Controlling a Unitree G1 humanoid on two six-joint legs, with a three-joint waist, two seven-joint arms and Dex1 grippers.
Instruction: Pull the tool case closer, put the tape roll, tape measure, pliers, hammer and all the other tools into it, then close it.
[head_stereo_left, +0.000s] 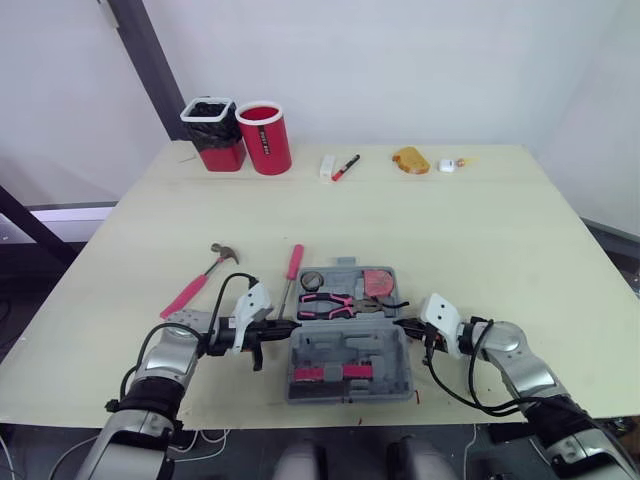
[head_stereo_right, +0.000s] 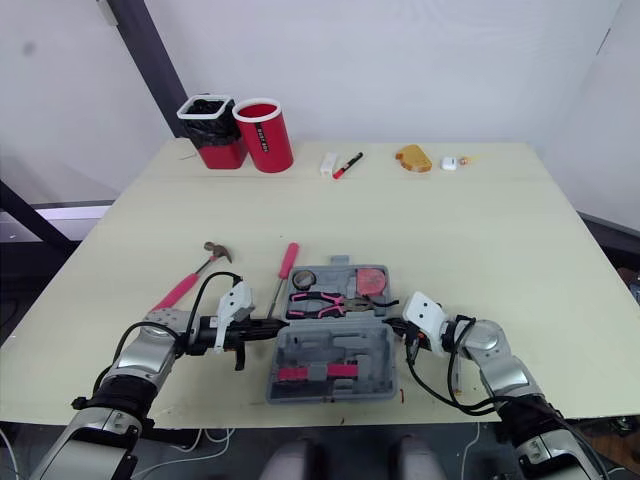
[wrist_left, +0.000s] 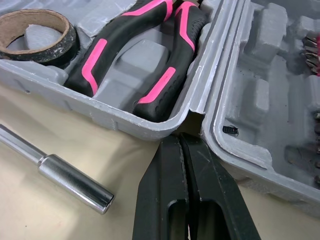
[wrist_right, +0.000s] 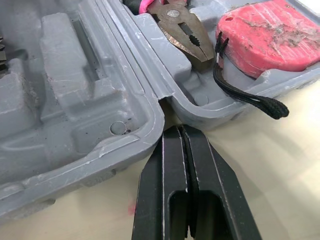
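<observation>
Tool case (head_stereo_left: 350, 345) open, near front edge of table (head_stereo_left: 480, 230). Your left gripper (wrist_left: 181, 142) and right gripper (wrist_right: 179, 132): fingers together, tips at hinge notches on either side, likely to steady or drag case. Pliers (head_stereo_left: 325, 305), tape roll (head_stereo_left: 312, 282), tape measure (head_stereo_left: 378, 283) seated. Hammer (head_stereo_left: 200, 280), screwdriver (head_stereo_left: 292, 275) lie left of case.

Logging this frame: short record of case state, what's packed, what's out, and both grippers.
case: tool case open, lying flat
packed: tape roll, pliers, tape measure
outside: hammer and screwdriver, on the robot's left of the case
left gripper: shut, tips at the hinge's left end
right gripper: shut, tips at the hinge's right end
status: packing unfinished, case not closed
</observation>
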